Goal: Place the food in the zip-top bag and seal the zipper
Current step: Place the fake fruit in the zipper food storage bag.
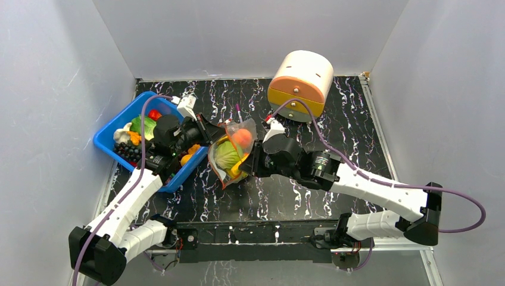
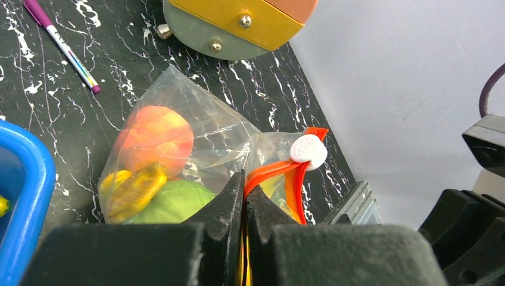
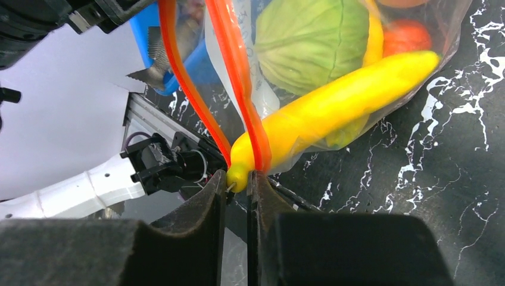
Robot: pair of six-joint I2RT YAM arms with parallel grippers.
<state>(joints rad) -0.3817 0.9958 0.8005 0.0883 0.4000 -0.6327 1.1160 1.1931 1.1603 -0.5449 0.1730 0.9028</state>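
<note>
The clear zip-top bag (image 1: 229,156) is held up between my grippers with a green cabbage (image 2: 172,202), an orange fruit (image 2: 155,137) and yellow bananas (image 3: 339,101) inside. My left gripper (image 2: 245,179) is shut on the red-orange zipper (image 2: 271,171) near its white slider (image 2: 308,149), at the bag's left side (image 1: 208,136). My right gripper (image 3: 239,177) is nearly shut on the other end of the zipper (image 3: 235,59), with a banana tip caught between its fingers; it is at the bag's right side (image 1: 247,164). The bag's mouth gapes between the two strips.
A blue bin (image 1: 110,134) with more toy food stands at the left, under the left arm. A cream and orange drawer unit (image 1: 301,80) stands at the back. A purple pen (image 1: 238,111) lies behind the bag. Grey walls enclose the table.
</note>
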